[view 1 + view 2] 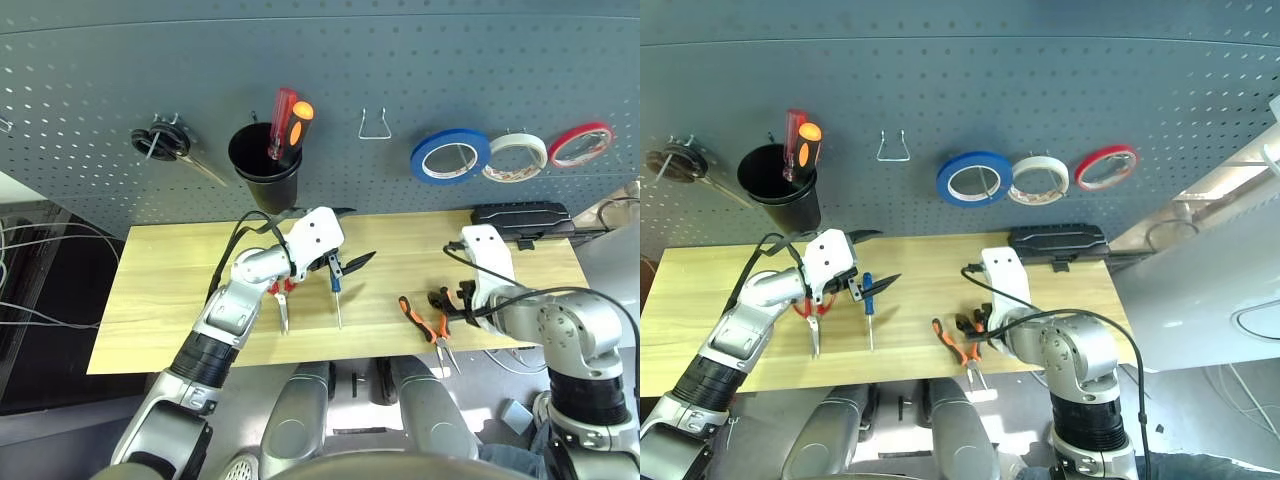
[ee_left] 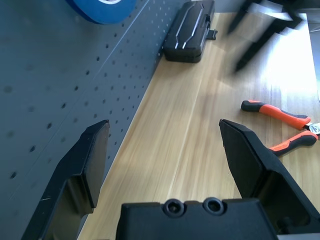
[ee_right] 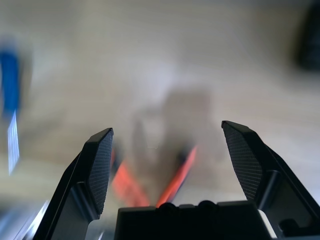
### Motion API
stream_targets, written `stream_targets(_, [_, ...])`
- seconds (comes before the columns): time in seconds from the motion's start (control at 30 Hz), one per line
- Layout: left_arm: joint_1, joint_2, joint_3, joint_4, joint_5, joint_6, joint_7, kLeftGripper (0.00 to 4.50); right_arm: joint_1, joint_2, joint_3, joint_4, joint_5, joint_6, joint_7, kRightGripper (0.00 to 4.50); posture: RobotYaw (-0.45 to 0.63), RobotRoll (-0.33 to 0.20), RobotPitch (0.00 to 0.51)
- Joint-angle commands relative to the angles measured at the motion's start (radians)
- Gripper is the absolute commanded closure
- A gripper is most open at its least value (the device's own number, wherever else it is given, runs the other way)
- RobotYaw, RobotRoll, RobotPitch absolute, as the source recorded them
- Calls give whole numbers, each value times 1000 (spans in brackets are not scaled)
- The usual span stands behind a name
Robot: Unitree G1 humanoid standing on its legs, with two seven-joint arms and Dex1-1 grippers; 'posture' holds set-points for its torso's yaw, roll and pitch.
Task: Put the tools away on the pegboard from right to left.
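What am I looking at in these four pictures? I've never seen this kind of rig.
It is a humanoid robot with two silver arms at a wooden table, facing a pegboard. The two wide pictures come from a camera pair on its head, looking down. The other two come from cameras on its wrists, looking along each gripper's black fingers.

On the pegboard hang a blue tape roll, a white one and a red one, plus a black cup with two screwdrivers.

On the table lie the orange-and-black pliers, a blue-handled screwdriver, red-handled scissors and a black case.

The left gripper and right gripper are both open and hold nothing.
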Motion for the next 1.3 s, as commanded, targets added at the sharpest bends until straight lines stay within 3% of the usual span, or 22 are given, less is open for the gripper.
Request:
stream_targets(0.03, [6, 3, -11, 16, 2, -7, -11, 0, 88, -15, 82, 163, -110, -294, 129, 27, -21, 0, 247])
stream_targets(0.27, [-8, -5, -13, 35, 3, -15, -11, 0, 156, 12, 91, 387, -254, -776, 258, 27, -25, 0, 239])
stream_targets(0.53, [-25, -14, -16, 53, 6, -25, -12, 0, 137, 91, 67, 679, -346, -1257, 322, 27, -26, 0, 232])
stream_targets(0.77, [-30, -15, -17, 57, 5, -27, -15, 0, 105, 130, 40, 812, -361, -1401, 360, 27, -26, 0, 236])
stream_targets(0.9, [-30, -11, -15, 56, 5, -26, -18, 0, 105, 129, 6, 792, -328, -1270, 383, 27, -25, 0, 241])
stream_targets(1.13, [-31, -4, -12, 59, 4, -28, -26, 0, 130, 99, -30, 476, -217, -538, 387, 27, -36, 0, 244])
stream_targets(1.3, [-31, -4, -14, 62, 4, -31, -28, 0, 139, 77, 7, 338, -234, -297, 370, 27, -39, 0, 244])
